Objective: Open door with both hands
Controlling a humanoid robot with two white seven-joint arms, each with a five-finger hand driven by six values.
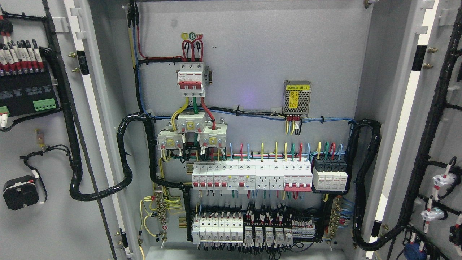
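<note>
Both doors [43,144] [433,144] stand swung wide — our hands are out of view, state unknown; we judge opening done, so clear the cabinet [252,72] wiring.

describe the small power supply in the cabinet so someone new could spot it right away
Look at the cabinet's grey back panel, right of centre, above the long breaker row. The power supply is a small perforated metal box, the only part with a yellow label across its top.

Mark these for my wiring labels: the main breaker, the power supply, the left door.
main breaker [191,80], head view, white body.
power supply [297,97], head view, mesh cover.
left door [43,231], head view, bare inner panel.
</note>
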